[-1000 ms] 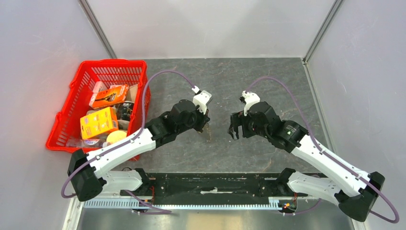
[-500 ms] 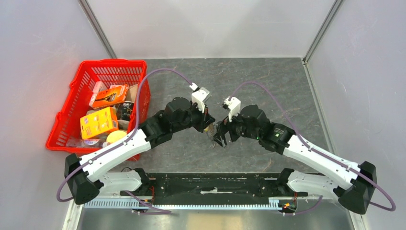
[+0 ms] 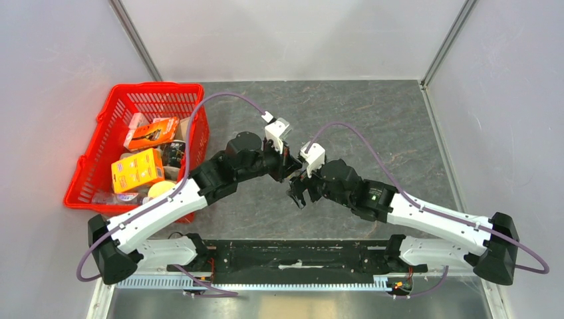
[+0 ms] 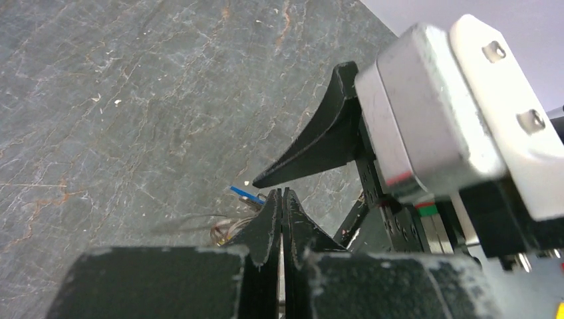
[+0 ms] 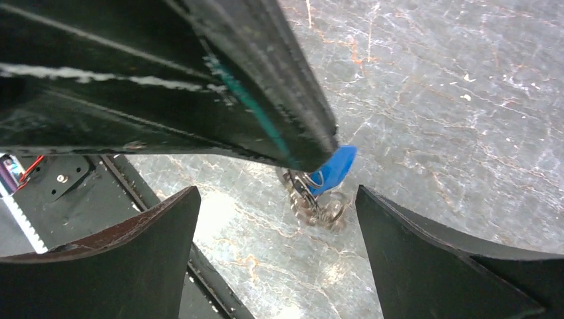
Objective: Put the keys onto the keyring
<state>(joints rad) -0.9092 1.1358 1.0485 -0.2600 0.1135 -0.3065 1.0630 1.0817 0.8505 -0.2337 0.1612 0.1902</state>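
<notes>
Grey stone table (image 3: 372,126). Red basket (image 3: 159,85) of packets at left of frame, not in play. The two arms meet at centre of the top view.

Left gripper (image 4: 282,194): pads pressed together, clamped, by my reading, on the blue key (image 5: 334,169), which hangs clear of the table. A cluster of small silver loops (image 5: 318,207) dangles beneath it. Right gripper (image 5: 278,199): fingers spread wide, nothing between them, flanking the loops.

Progress: judged mid-task. Cannot tell whether the loops are the keyring or only the key's own ring. Yellow-gold key not seen in any view. Threading unconfirmed.

Views: the top view gives arm layout only, with the key hidden between the wrists. The right wrist shows the blue head and loops plainly. The left wrist shows a blue sliver past its tips, plus a shadow on the stone, which suggests the key is lifted.
</notes>
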